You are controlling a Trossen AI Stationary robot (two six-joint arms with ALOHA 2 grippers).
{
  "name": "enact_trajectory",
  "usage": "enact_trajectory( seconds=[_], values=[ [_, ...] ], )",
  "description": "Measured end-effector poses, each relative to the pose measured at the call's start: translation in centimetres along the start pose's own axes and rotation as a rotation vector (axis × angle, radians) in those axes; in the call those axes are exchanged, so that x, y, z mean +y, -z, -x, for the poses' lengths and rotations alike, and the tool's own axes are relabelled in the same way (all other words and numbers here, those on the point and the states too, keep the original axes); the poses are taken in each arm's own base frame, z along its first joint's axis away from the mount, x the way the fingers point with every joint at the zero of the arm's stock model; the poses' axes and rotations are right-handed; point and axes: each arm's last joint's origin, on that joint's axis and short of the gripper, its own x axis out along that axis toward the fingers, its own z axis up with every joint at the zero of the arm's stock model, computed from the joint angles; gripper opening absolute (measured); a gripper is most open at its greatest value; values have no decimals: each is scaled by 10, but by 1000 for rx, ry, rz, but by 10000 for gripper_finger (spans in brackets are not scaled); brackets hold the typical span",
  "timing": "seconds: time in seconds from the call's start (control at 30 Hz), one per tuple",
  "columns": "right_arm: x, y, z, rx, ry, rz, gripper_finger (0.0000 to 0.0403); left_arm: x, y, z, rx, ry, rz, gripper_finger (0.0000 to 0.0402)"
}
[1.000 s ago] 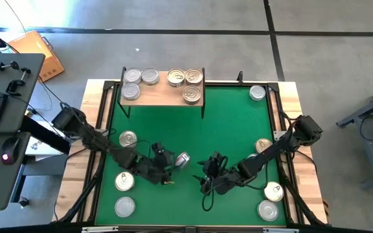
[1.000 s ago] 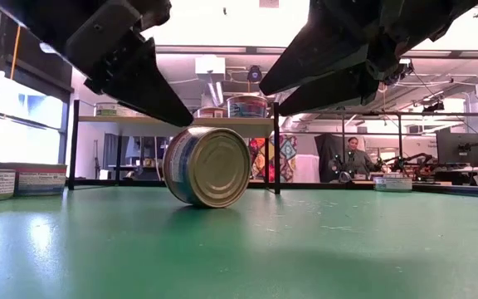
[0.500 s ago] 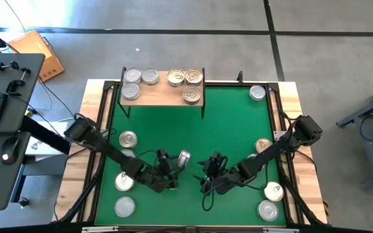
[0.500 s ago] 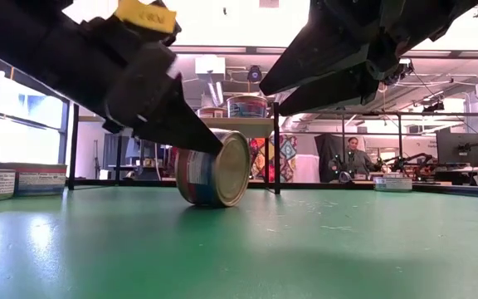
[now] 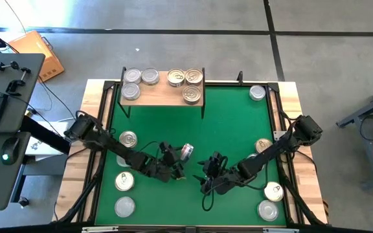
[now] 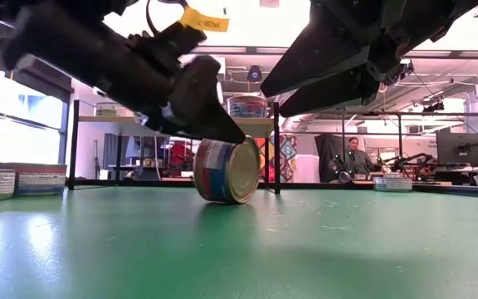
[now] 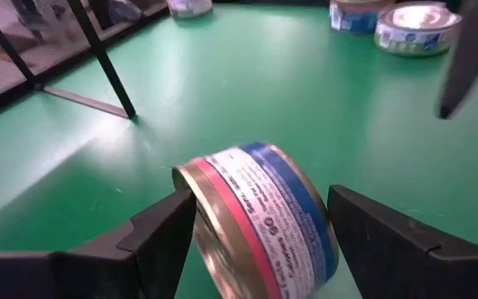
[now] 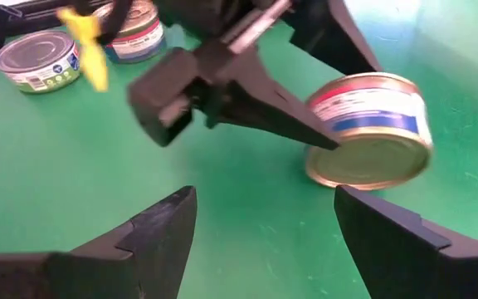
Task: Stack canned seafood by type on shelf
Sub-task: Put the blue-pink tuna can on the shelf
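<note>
Tin [image 5: 186, 152] tipped on its edge on the green mat [image 5: 228, 123], well in front of the shelf [image 5: 164, 94]. Left gripper [image 5: 177, 162] spread wide around it, fingers not closed. Right gripper [image 5: 204, 173] held open just beside the tin, grasping nothing.

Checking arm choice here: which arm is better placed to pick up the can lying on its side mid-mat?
Left. The left gripper already has its open jaws on either side of the tipped can. The right gripper hangs open a little short of it, with nothing between its jaws.
</note>
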Motion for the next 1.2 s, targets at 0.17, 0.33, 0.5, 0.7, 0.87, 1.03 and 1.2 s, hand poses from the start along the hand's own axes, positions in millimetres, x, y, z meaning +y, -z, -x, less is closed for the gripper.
enact_trajectory(
  seconds=[0.17,0.33,0.5,0.7,0.87,1.03,1.2],
  values=[
    [-1,0,0,0,2,-1,279,8,-3,-12,39,33,14,269],
    [-1,0,0,0,2,-1,279,13,-5,-17,39,21,-29,269],
    [-1,0,0,0,2,-1,279,10,-3,-23,14,38,-82,259],
    [-1,0,0,2,4,1,279,5,6,-29,4,72,-91,202],
    [-1,0,0,2,4,1,279,-1,2,-18,-15,97,-172,168],
    [-1,0,0,5,5,2,279,-5,-16,8,-78,70,-289,168],
    [-1,0,0,4,5,1,279,2,-44,46,-138,-6,-402,168]
  ],
)
